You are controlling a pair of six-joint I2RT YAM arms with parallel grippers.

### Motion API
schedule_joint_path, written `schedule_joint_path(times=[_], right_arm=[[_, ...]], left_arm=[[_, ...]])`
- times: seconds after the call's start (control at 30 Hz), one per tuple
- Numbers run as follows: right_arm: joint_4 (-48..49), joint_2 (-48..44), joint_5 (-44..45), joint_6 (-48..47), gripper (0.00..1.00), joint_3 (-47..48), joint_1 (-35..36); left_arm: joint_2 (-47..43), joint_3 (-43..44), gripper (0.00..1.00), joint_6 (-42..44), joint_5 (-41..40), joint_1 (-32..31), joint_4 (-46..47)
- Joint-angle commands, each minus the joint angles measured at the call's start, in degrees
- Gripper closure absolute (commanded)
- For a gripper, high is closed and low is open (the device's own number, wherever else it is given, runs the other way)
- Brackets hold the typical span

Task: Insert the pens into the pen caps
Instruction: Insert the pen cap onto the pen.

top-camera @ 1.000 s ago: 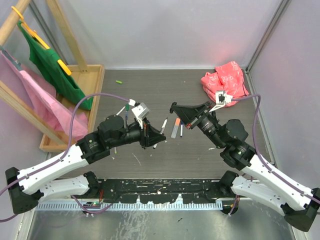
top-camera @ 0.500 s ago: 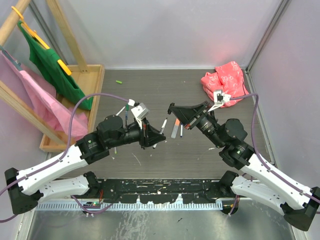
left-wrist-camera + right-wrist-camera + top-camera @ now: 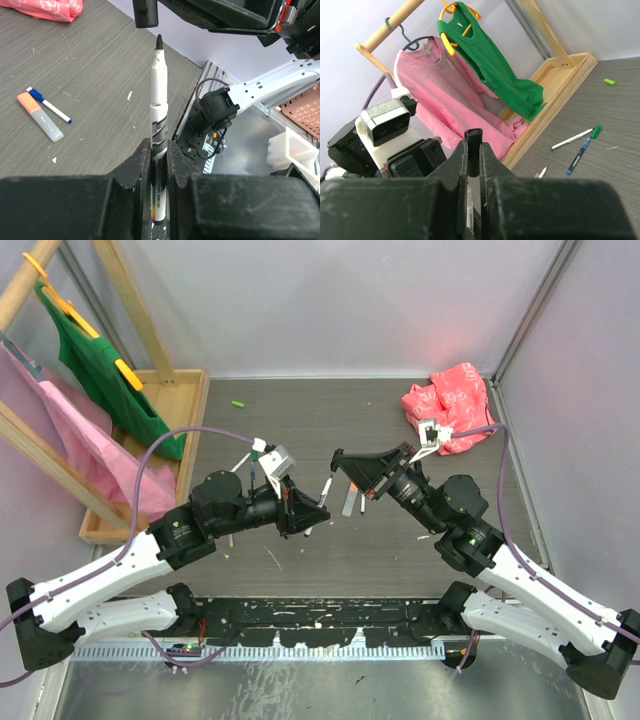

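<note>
Above the dark worktop (image 3: 300,430), the left claw (image 3: 312,512) was clamped on a slim white marker pen with a black nib (image 3: 327,490). It pointed at the right claw (image 3: 340,459), which was closed on something too small to name from overhead, probably a cap.

From the left wrist, the nib sat just under the right claw's finger, not yet entered. The pen wanted lining up with the cap's bore before any push. A grey orange-capped highlighter (image 3: 40,116) and a thin blue-tipped pen (image 3: 49,105) lay below, out of the way.

From the right wrist, the short black cap (image 3: 472,135) stood pinched, mouth outward. A loose green cap (image 3: 610,81) lay near the wooden rack (image 3: 570,80).
</note>
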Motion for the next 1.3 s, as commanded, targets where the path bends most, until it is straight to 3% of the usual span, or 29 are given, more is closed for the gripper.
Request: schedule_joint_path(times=[0.0, 1.27], right_arm=[[2.61, -0.03, -1.36, 0.79, 1.00, 0.38, -0.05], [7.65, -1.95, -0.76, 3.12, 1.00, -1.46, -0.06]], left_arm=[[-1.66, 0.71, 1.00, 0.42, -0.04, 0.16, 3.61], [-1.84, 0.23, 1.00, 0.33, -0.16, 0.13, 2.99]])
